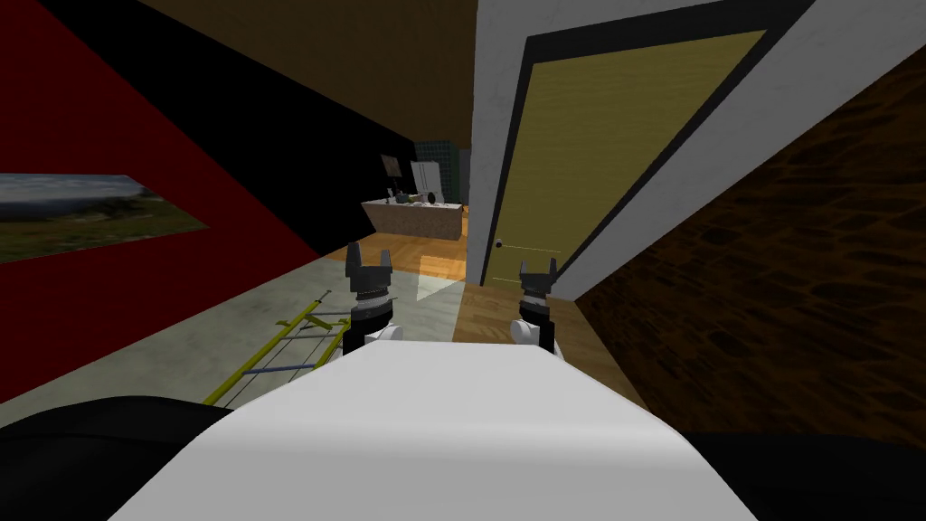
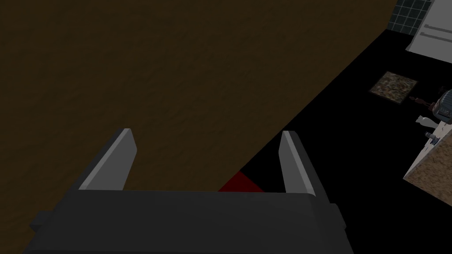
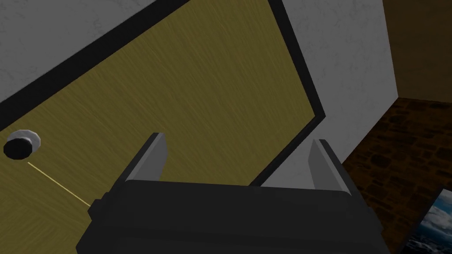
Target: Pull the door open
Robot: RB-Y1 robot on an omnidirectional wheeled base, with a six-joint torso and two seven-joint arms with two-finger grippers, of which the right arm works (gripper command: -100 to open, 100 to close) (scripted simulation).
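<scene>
Door (image 1: 615, 154) olive-yellow, shut, black frame (image 3: 300, 66), dark round knob (image 3: 20, 144)

No lettering, label, brand, number or sign can be read on any surface here.

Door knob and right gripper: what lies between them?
Only the bare yellow door, crossed by a thin pale line running from the door knob toward the right gripper, as the right wrist view shows.
</scene>
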